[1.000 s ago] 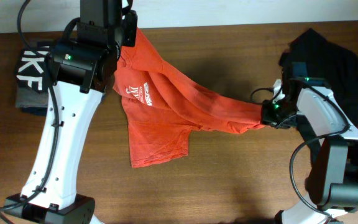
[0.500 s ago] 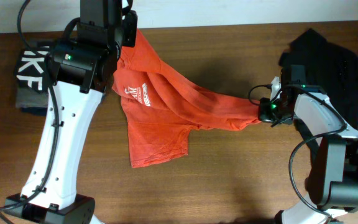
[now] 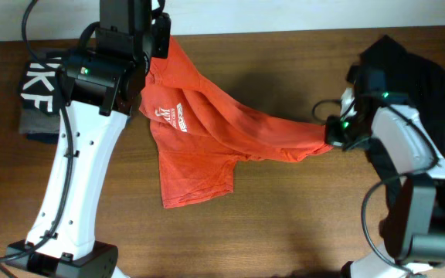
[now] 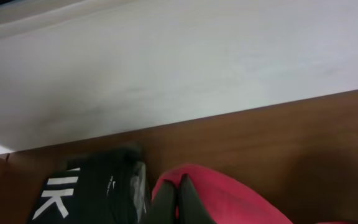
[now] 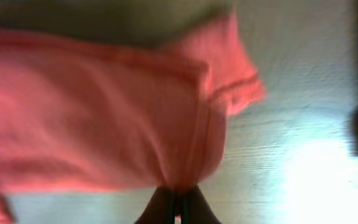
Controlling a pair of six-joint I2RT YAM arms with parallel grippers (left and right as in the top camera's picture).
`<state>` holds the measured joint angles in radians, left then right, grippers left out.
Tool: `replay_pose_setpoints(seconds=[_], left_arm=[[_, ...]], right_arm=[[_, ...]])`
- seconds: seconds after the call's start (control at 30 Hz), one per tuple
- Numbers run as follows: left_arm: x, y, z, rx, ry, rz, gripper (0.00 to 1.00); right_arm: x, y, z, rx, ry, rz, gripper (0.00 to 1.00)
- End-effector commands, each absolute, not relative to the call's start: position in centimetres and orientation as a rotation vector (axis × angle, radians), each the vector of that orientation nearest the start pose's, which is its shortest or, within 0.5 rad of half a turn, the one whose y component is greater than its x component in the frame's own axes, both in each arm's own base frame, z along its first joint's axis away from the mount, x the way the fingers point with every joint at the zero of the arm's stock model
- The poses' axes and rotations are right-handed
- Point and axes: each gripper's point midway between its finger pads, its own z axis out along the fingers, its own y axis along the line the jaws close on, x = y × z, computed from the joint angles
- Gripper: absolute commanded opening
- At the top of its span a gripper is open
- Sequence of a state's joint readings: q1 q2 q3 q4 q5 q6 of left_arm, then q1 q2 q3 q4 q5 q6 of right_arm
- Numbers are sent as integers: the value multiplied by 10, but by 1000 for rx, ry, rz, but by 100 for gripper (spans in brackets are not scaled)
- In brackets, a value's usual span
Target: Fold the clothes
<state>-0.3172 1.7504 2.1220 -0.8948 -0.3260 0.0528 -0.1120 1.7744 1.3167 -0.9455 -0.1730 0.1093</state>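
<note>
An orange T-shirt point(image 3: 207, 131) with white chest print is stretched across the wooden table. My left gripper point(image 3: 157, 42) is shut on its upper left corner near the table's back edge; the wrist view shows the fingers point(image 4: 178, 193) pinching the red-orange cloth point(image 4: 229, 199). My right gripper point(image 3: 332, 139) is shut on the shirt's right end, a bunched sleeve; the wrist view shows cloth point(image 5: 104, 124) pinched between the fingertips point(image 5: 178, 202). The shirt's lower part lies flat on the table.
A folded dark garment with white letters point(image 3: 37, 89) lies at the left edge, also in the left wrist view point(image 4: 86, 193). A black garment point(image 3: 412, 66) is heaped at the back right. A white wall runs behind the table point(image 3: 284, 232).
My right gripper has shifted slightly right and up with the shirt's end, keeping the cloth taut. The left arm has not moved.
</note>
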Motion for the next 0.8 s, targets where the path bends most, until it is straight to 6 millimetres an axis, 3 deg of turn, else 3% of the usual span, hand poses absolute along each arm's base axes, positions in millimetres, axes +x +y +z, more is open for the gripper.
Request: replay_pose_setpoints(seconds=[0.0,0.13,0.17,0.27,0.4,0.43,0.6,0.63,0.77], left_arm=[[470,-92,411,182,2033,187,1],[463,-89,424,184,2002,203,1],[460,-86,429,173,1990,210,1],[445,-71,455,116,1931,249,1],[405,-49,501,39,1825,268,1],[386,-41,521,12,1778,265,1],[319,-19,575,-29,1626,233,1],[298,-13,587,-44,1584,220,1],[245,1,615,-66,1478,171,1]], right_arm=[[384,-28,166,294,2770,145,4],[386,-36,238,293,2669,76,4],[386,-37,248,292,2655,70,4],[379,-39,282,290,2607,49,4],[359,-39,333,285,2526,27,4],[348,-41,352,287,2488,6,4],[302,-44,414,293,2335,-55,4],[283,-43,434,290,2273,-60,4],[233,-39,479,286,2113,-74,4]])
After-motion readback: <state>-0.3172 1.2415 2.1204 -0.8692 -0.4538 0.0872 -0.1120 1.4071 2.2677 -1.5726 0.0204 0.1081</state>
